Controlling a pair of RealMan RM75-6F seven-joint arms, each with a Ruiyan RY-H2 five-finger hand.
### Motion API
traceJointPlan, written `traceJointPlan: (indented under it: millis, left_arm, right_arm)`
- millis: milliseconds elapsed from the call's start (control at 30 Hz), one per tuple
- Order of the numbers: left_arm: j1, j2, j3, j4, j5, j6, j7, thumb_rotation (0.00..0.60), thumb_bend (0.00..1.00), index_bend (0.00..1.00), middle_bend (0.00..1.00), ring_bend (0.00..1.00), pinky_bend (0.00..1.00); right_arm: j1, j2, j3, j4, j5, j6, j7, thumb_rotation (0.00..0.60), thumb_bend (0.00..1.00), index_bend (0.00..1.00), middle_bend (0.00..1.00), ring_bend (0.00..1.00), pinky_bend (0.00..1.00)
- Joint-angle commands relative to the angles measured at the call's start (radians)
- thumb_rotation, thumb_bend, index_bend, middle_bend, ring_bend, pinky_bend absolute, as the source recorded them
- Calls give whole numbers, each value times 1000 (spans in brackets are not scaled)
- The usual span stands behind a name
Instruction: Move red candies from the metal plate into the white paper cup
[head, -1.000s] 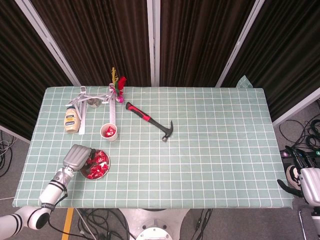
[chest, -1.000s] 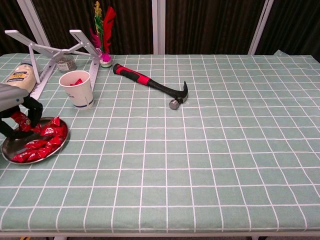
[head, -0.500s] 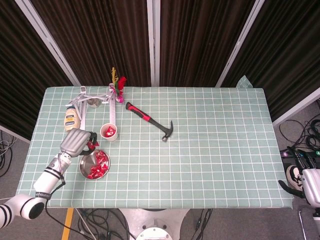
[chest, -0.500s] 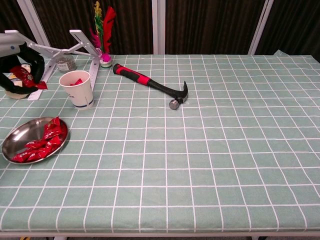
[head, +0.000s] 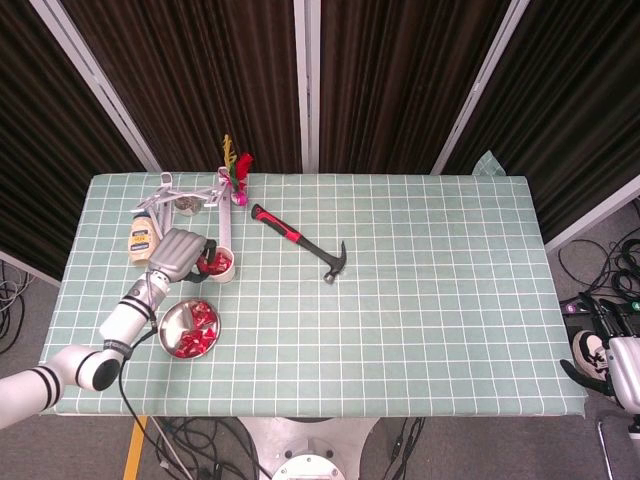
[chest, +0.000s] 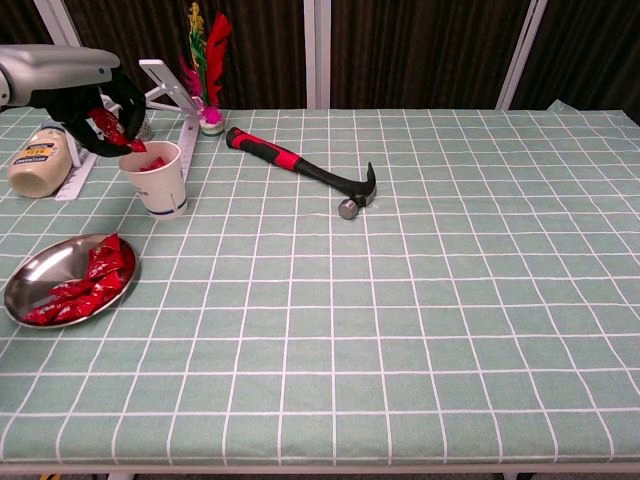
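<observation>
- Our left hand is above and just left of the white paper cup, fingers curled round a red wrapped candy; the candy's tail hangs just over the cup's near-left rim.
- Step in hand, as we judge it: the drop. To do it well we'd shift a little to the right so the candy sits over the cup's middle, not the rim, then part the fingers w/o lowering further. The cup is light & could tip if knuckles clip the lip.
- Wrapper may cling to the fingers; we'd open wide & hold a beat before pulling away.
- Cup already has red candy showing inside; we can't tell how many pcs.
- Round metal plate sits near the table's front-left edge, well clear of the cup, w/ a heap of red candies on its right half. They overlap, so approx. six to eight; no exact count possible.
- Right hand: only a bit of it shows at the head view's right edge, off the table; we can't tell if its fingers are spread or closed.
- Counts otherwise: one cup, one plate, one red-and-black claw hammer, one mayonnaise bottle lying on its side, one white folding stand, one feather shuttlecock.
</observation>
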Motion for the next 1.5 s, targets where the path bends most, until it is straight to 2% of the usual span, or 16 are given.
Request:
traceJointPlan:
  millis: [33, 300, 467, 633, 833, 1000, 1200, 1500]
  left_arm:
    - [-17, -31, 2, 37, -26, -20, 7, 600, 413, 593, 671, 949, 1000]
    - [-22, -48, 14, 54, -29, -6, 4, 600, 409, 468, 552, 935, 1000]
    - [-19, -41, 20, 34, -19, 16, 11, 600, 408, 432, 489, 925, 1000]
    - [14, -8, 19, -29, 11, 97, -4, 600, 394, 358, 442, 912, 1000]
    - [130, 73, 61, -160, 92, 278, -36, 600, 303, 364, 448, 912, 1000]
    - [211, 107, 131, -222, 150, 350, -46, 600, 262, 429, 512, 914, 1000]
    - [227, 68, 191, -211, 174, 301, -30, 600, 261, 456, 523, 915, 1000]
    - [244, 8, 231, -182, 174, 262, 28, 600, 260, 456, 523, 915, 1000]
  right_arm:
    - [-1, 0, 0, 1, 1, 0, 1, 600, 99, 80, 203, 109, 378]
    - [-2, 1, 0, 2, 4, -1, 2, 600, 99, 80, 203, 109, 378]
    - [-1, 1, 1, 1, 3, -2, 0, 600, 98, 80, 203, 109, 378]
    - [-1, 2, 2, -2, 0, 0, -1, 600, 98, 80, 203, 109, 378]
    - [2, 1, 2, -3, -6, -1, -2, 600, 99, 80, 203, 109, 378]
    - [3, -1, 0, 0, -11, -1, 1, 600, 99, 80, 204, 109, 378]
    - [3, -1, -3, -5, -21, 3, -3, 600, 99, 80, 204, 109, 379]
    - [1, 6, -3, -17, -19, 5, -14, 600, 99, 80, 203, 109, 379]
